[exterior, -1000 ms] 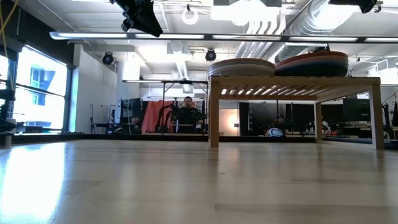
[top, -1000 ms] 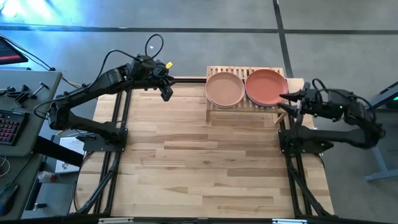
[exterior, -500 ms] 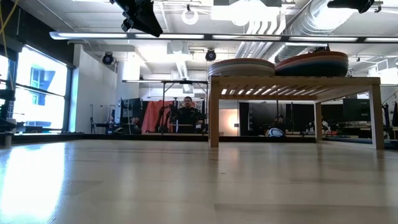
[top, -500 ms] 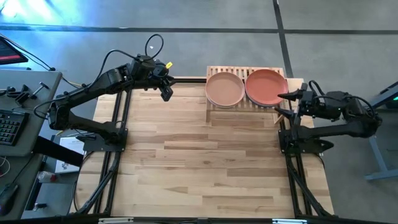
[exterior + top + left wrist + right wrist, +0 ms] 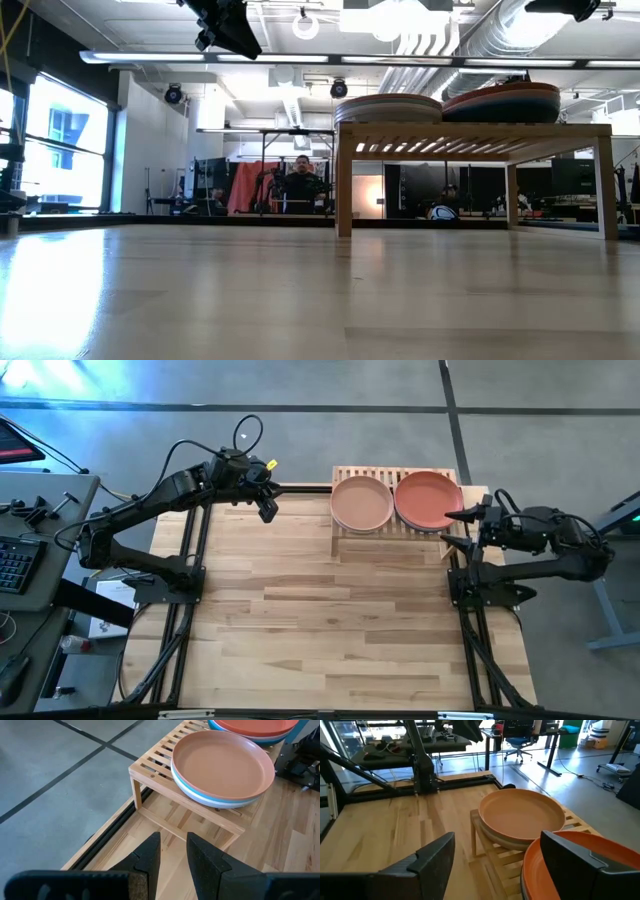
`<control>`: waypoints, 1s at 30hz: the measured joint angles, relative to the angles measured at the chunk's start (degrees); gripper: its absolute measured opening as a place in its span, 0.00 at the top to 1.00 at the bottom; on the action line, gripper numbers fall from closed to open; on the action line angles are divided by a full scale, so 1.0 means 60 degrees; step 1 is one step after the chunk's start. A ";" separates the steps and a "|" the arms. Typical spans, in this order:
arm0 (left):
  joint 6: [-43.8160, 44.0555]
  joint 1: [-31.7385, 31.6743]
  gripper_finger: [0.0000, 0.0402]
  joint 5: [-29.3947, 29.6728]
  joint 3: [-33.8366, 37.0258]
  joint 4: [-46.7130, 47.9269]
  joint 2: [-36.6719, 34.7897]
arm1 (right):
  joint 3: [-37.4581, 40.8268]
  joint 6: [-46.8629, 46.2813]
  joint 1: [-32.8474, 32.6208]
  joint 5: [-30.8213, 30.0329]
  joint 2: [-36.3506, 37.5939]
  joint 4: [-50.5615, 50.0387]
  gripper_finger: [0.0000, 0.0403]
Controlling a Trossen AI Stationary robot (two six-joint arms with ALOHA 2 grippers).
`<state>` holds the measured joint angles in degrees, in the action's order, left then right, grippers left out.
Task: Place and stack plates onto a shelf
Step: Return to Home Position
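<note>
Plates (image 5: 362, 503) stacked on shelf (image 5: 345, 472); only homing seems left. Right tool (image 5: 452, 526) spread, empty, beside shelf's right end; left tool (image 5: 268, 512) narrowly parted, upper left. Right arm should back off clear of the stack.

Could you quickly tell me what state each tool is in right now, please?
Left tool: open by a narrow gap, holding nothing.
Right tool: open wide, holding nothing.

Open tabletop (image 5: 330, 620) before the laden shelf (image 5: 343, 472)
</note>
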<state>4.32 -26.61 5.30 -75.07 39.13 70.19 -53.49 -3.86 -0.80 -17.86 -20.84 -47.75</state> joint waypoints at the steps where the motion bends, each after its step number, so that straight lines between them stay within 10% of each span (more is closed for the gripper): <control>1: 0.0000 0.0000 0.79 0.0002 0.0000 -0.0003 0.0000 | 0.0004 0.0073 0.0000 -0.0013 0.0000 0.0000 0.31; 12: 0.0000 0.0003 0.79 0.0000 0.0000 0.0000 0.0000 | 0.0062 -0.1074 0.0000 0.0151 -0.0047 -0.0017 0.31; 30: -0.0819 0.0003 0.79 -0.0015 0.0000 -0.0247 0.0000 | 0.4130 -0.0770 0.0000 0.1195 0.0117 0.4613 0.31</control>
<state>-0.60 -26.59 5.21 -75.07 37.65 70.19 -28.71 -8.48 -0.80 -10.69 -20.14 -20.07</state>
